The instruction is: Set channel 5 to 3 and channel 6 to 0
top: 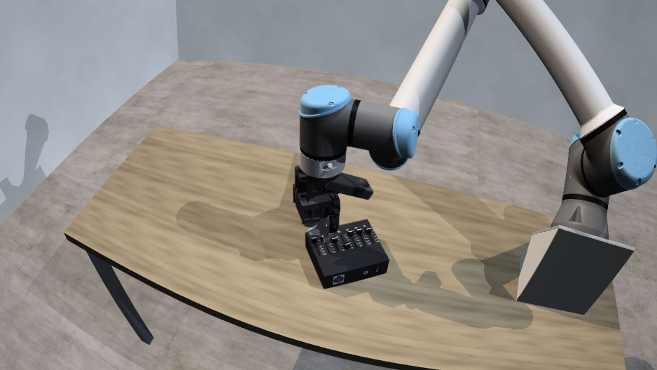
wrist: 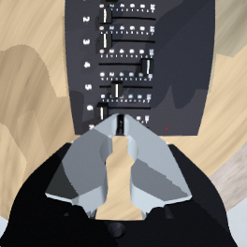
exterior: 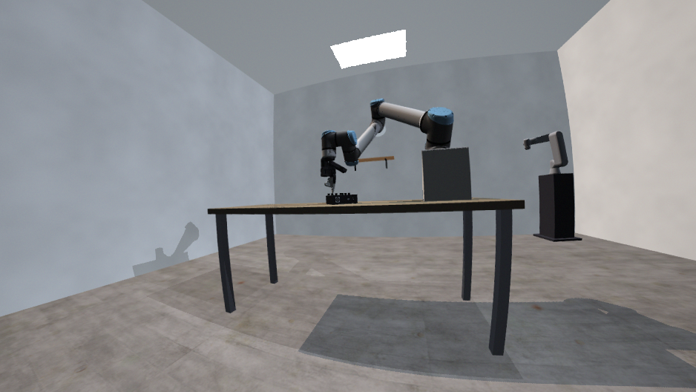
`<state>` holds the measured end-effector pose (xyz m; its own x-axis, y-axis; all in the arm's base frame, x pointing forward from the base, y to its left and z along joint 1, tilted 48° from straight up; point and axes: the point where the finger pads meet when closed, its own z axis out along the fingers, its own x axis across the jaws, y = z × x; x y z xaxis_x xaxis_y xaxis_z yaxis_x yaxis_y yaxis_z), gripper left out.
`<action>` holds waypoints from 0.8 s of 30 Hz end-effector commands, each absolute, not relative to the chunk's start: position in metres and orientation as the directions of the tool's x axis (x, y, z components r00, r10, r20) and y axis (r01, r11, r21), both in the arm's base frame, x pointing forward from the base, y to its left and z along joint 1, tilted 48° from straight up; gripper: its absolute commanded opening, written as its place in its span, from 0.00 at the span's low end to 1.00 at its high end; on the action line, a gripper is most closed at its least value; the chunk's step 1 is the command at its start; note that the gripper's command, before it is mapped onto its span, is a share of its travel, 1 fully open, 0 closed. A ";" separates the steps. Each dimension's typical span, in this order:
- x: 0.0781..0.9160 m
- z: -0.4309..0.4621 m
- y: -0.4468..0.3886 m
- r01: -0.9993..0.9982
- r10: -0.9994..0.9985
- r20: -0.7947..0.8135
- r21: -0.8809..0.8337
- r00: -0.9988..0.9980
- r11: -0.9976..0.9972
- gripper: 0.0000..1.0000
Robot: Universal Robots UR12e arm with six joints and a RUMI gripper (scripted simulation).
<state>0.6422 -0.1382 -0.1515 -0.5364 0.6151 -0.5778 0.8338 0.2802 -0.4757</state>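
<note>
The black lighting desk [top: 358, 270] [exterior: 341, 198] [wrist: 187, 70] lies on the wooden table [top: 183, 183] [exterior: 413, 205], its numbered fader rows running across the wrist view. The channel 5 knob [wrist: 116, 89] stands a little right of its track's left end. The channel 6 knob [wrist: 102, 111] sits at the far left end of its track. The channel 4 knob [wrist: 147, 65] is far to the right; the knobs of channels 2 and 3 are at the left. My gripper [wrist: 121, 115] [top: 325, 230] [exterior: 330, 185] is shut and empty, its tips just above the desk's near edge, beside the channel 6 row.
The arm's grey pedestal [top: 574, 275] [exterior: 445, 175] stands at the table's right end. A second small arm on a black pedestal [exterior: 555, 204] is by the far right wall. A wooden shelf [exterior: 377, 158] hangs on the back wall.
</note>
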 end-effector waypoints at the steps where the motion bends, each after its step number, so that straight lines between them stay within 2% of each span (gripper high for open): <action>1: 0.644 -0.142 -0.128 0.834 0.615 -0.578 -0.475 -0.536 0.281 0.00; 24: 0.647 -0.129 -0.114 0.834 0.615 -0.578 -0.475 -0.536 0.281 0.00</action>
<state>0.6465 -0.1140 -0.1297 -0.5364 0.6152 -0.5778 0.8338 0.2801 -0.4758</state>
